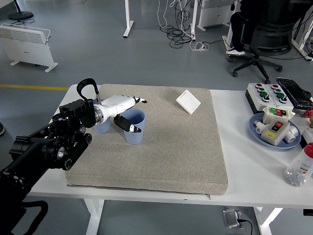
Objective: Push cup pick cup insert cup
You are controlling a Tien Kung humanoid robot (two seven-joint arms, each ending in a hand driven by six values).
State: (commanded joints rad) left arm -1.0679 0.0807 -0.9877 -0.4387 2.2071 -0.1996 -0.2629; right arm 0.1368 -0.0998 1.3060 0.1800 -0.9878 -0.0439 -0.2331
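Two light blue cups stand on the grey mat [171, 152]. The right cup [135, 133] is upright and partly hidden by my thumb. The left cup [102, 127] is mostly hidden behind my wrist. My left hand [133, 113], white with black fingertips, reaches in from the left and straddles the right cup. Its fingers [138, 101] stretch straight out along the cup's far rim, and the thumb [128, 124] lies across the near side of the rim. The hand is spread rather than closed, and the cup rests on the mat.
A white square card [188, 101] lies at the mat's far right. Off the mat to the right are a button box [268, 93], a blue plate [257, 132] holding a switch box, and a clear bottle [299, 169]. An office chair stands beyond the table.
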